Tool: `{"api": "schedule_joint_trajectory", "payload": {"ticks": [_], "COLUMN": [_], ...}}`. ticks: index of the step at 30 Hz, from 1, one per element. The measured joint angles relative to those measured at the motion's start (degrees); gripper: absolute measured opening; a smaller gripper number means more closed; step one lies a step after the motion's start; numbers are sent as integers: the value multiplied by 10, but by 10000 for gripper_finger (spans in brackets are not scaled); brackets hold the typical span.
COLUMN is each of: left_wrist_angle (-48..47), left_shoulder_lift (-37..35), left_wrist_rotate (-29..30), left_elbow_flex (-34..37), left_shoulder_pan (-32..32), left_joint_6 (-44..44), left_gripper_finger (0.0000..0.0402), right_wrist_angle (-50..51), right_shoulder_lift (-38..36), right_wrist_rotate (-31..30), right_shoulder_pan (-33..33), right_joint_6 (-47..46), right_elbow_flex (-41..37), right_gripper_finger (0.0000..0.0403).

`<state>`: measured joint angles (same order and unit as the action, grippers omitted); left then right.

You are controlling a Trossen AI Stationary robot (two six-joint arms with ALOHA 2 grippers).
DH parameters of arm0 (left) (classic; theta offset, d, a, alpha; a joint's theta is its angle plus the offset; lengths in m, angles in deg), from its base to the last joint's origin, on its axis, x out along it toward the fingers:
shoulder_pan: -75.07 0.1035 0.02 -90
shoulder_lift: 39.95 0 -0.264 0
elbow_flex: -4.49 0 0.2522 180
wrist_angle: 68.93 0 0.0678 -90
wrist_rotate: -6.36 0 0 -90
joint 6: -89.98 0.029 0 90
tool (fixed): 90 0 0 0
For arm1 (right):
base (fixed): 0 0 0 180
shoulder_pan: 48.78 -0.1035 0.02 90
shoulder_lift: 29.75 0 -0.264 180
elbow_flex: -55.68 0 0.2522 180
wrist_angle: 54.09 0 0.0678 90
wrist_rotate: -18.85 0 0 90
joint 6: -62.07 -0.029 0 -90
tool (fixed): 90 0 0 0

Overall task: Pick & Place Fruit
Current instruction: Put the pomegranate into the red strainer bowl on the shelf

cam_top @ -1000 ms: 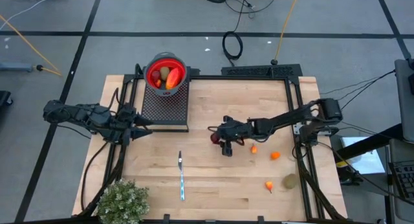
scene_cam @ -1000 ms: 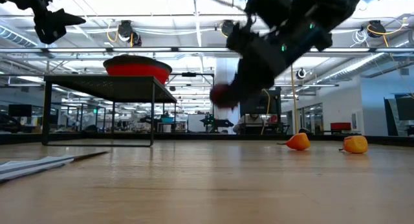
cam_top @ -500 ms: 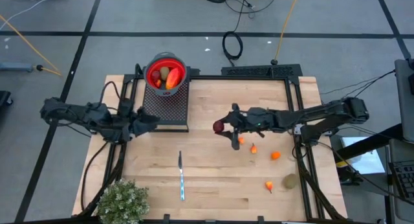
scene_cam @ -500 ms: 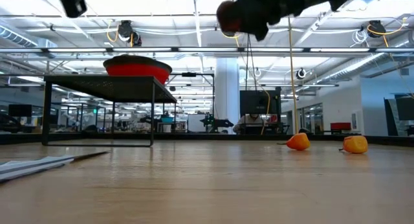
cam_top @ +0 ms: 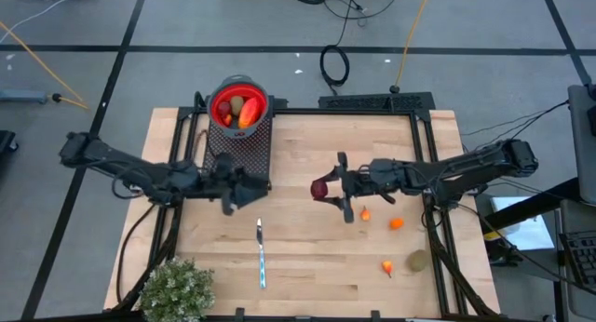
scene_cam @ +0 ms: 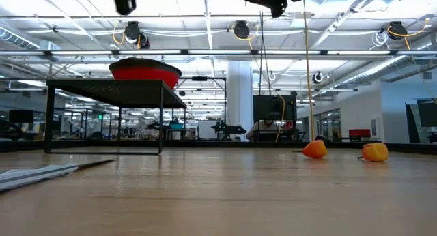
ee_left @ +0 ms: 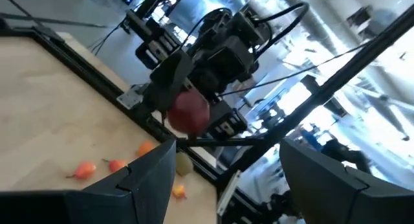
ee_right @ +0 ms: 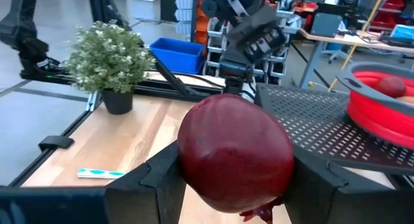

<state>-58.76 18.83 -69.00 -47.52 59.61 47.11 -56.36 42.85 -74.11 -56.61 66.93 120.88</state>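
Note:
A dark red ball [ee_right: 234, 153] hangs high above the table's middle, with my right gripper [cam_top: 323, 188] shut on it. Facing it from the table's left, my left gripper [cam_top: 258, 186] stands open and level with nothing between its fingers; in the left wrist view the ball [ee_left: 189, 112] shows just ahead. A red bowl [cam_top: 239, 105] holding fruit sits on a black perforated stand [cam_top: 237, 153]. On the table at the right lie four small orange bits [cam_top: 365, 214] [cam_top: 397, 223] [cam_top: 386, 265] and a brown-green kiwi [cam_top: 418, 261]. My right gripper pinches the ball between its two fingers, one on each opposite side [ee_right: 186, 156]. The fingers [ee_right: 150, 185] lie level and come from the table's right. The ball is lifted clear, well above the table.
A slim knife [cam_top: 261, 252] lies near the table's front middle. A bushy green plant [cam_top: 177, 289] stands at the near left corner. Black frame rails [cam_top: 438, 220] run along the table's sides and back.
My right gripper has risen with the dark red ball, lifting it from low over the table to high above it, and has levelled out. My left gripper has gone toward the table's right, out over the table toward the ball, staying open.

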Motion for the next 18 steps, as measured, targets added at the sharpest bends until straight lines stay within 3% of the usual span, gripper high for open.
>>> {"api": "schedule_joint_trajectory", "payload": {"ticks": [5, 10, 18], "left_wrist_angle": [-5, -98, -312], "left_shoulder_lift": [83, 148, 228], "left_wrist_rotate": [0, 9, 9], "left_elbow_flex": [-85, -186, -341], "left_shoulder_pan": [0, 0, 9], "left_joint_6": [63, 109, -12], "left_gripper_finger": [273, 273, 273], "right_wrist_angle": [0, -1, -10], "right_shoulder_lift": [0, -3, -10], "right_wrist_rotate": [2, 34, 18], "right_shoulder_pan": [-10, -17, -31], "right_joint_6": [6, 6, 34], "right_elbow_flex": [0, 0, 0], "right_gripper_finger": [197, 198, 198]}}
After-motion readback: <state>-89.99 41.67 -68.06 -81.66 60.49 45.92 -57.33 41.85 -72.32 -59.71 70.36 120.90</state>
